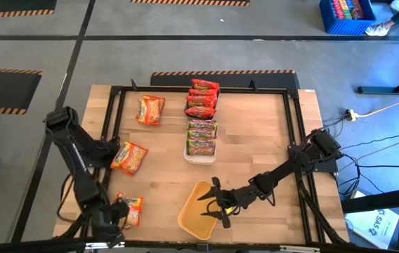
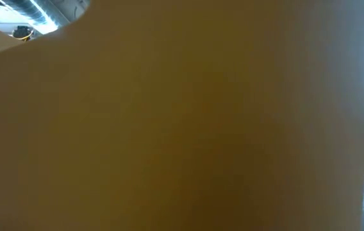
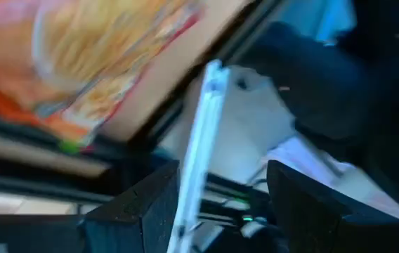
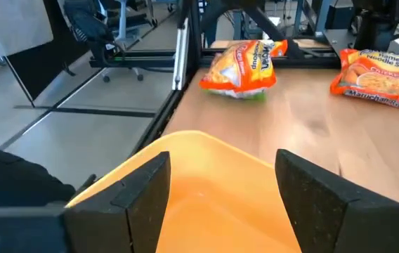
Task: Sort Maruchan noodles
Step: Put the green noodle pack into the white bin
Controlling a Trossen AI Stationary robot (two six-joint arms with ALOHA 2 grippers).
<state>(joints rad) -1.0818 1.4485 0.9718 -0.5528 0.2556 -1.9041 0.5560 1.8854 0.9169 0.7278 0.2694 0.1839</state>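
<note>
Orange Maruchan noodles packets lie flat on the wood at the left (image 1: 150, 109), (image 1: 129, 157) and front left (image 1: 131, 209). Red packets (image 1: 203, 97) and green-and-red ones (image 1: 201, 133) lie in a row that ends in a white tray (image 1: 198, 160). My right gripper (image 1: 219, 205) is at an orange-yellow tray (image 1: 194, 212) by the near edge; this tray fills the low view (image 2: 182, 128). My left gripper (image 1: 120, 211) hovers open beside the front-left packet (image 3: 94, 63), pointing down past the table's edge with nothing between its fingers. My right gripper hovers part open over the orange-yellow tray, coming almost level from the table's right. Both fingers are over the tray's inside, apart, with no grip on it. The tray looks tilted, its far rim (image 4: 185, 137) raised.
A black metal frame (image 1: 115, 126) runs round the tabletop. Bare wood (image 1: 256, 140) lies between the packet row and the right rail. On the floor beyond the table are a blue crate (image 1: 343, 17) and cables (image 1: 386, 109).
</note>
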